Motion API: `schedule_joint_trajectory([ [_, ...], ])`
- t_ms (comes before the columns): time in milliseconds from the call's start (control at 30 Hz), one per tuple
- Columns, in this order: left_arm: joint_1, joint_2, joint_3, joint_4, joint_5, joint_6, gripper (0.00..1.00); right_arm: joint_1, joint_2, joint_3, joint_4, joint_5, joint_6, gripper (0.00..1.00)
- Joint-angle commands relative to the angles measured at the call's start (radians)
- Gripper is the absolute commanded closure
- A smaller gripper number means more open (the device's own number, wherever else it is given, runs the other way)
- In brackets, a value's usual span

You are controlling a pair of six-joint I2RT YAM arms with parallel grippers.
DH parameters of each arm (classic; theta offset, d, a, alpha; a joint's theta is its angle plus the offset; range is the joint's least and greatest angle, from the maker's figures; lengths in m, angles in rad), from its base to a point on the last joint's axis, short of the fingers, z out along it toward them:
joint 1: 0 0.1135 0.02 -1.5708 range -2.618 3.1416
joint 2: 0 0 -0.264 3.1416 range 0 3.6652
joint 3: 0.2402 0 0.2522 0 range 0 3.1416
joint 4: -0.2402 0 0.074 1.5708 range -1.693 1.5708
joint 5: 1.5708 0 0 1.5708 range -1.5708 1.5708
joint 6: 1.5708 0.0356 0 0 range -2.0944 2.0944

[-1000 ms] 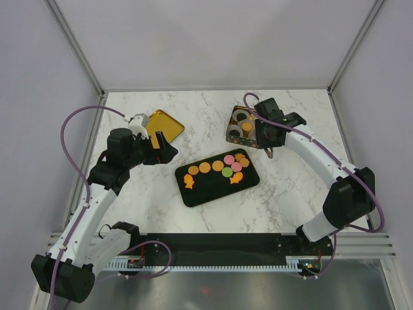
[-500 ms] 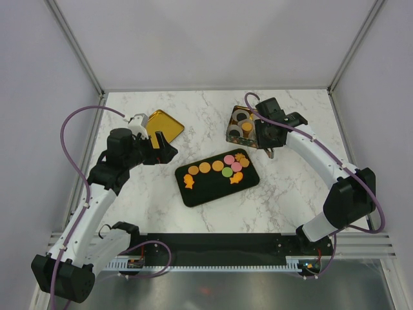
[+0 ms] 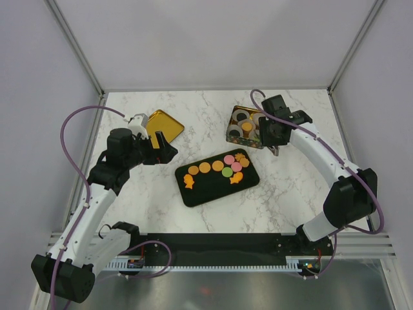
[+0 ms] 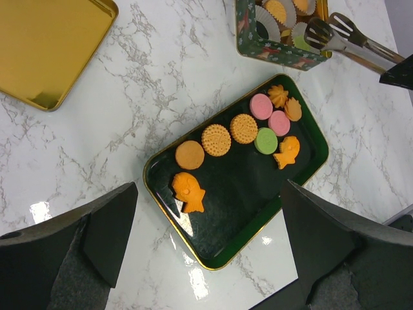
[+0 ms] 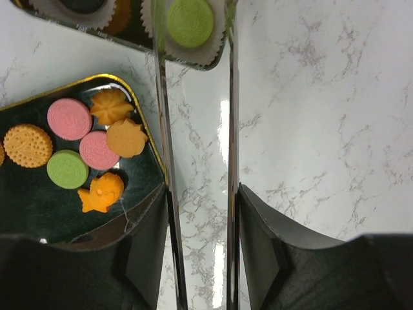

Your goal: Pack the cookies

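Note:
Several cookies [image 3: 219,169], orange, pink and green, lie on the black tray [image 3: 203,192]; they also show in the left wrist view [image 4: 244,128]. More cookies sit in paper cups in the tin [image 3: 240,126]. My right gripper [image 3: 270,137] is shut on metal tongs [image 5: 161,116], whose arms stand apart on either side of a green cookie [image 5: 190,21] in a cup at the tin's corner. The tongs' tips [image 4: 321,31] hover over that corner. My left gripper [image 4: 208,194] is open and empty above the marble just left of the tray, close to the gold lid.
A gold lid [image 3: 164,124] lies upside down at the back left, beside my left gripper [image 3: 169,150]. The tin [image 4: 276,46] stands just behind the tray [image 4: 245,206]. The cell's walls close in the marble table on three sides.
My right gripper with the tongs has shifted a little right and back, uncovering more of the tin. The left arm has not moved.

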Motion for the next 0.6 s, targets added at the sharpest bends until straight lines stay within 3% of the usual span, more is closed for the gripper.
schedule_joint_trajectory([
  [0, 0.006, 0.007, 0.003, 0.041, 0.019, -0.022, 0.00, -0.127, -0.045, 0.073, 0.012, -0.002, -0.014, 0.47],
  [100, 0.004, 0.021, 0.006, 0.044, 0.033, -0.028, 0.00, -0.263, -0.045, 0.072, 0.067, -0.025, 0.014, 0.47],
  [333, -0.002, 0.050, 0.006, 0.053, 0.072, -0.047, 0.00, -0.413, 0.052, -0.128, 0.329, -0.042, 0.132, 0.47],
  [567, -0.002, 0.050, -0.006, 0.059, 0.071, -0.053, 0.00, -0.420, 0.151, -0.252, 0.510, -0.010, 0.178, 0.47],
])
